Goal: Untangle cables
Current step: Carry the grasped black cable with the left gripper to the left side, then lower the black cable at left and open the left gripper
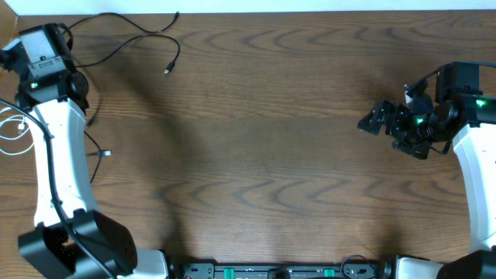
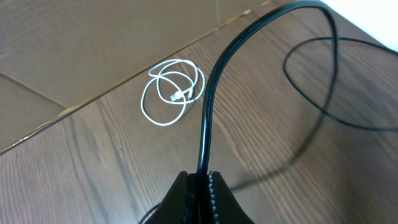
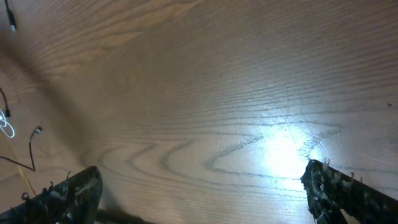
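Your left claw (image 2: pixel 200 177) was pinched shut on a black cable (image 2: pixel 208 93), which rose from between the fingers and arched toward the upper right of the left wrist view. A loop of black cord lay on the surface (image 1: pixel 271 155) at the right of that view. The white cable (image 2: pixel 173 92) lay by itself in a loose coil near the surface's edge, in the upper middle of that view, apart from the black cable. Overhead, a black cord trailed from the upper left corner along the top to a plug end (image 1: pixel 167 70). A second black cable (image 1: pixel 97 151) lay just beside your left arm (image 1: pixel 58 155). Your right claw (image 1: pixel 373 120) stood wide with nothing between its fingers, at the right of the frame, well apart from every cable.
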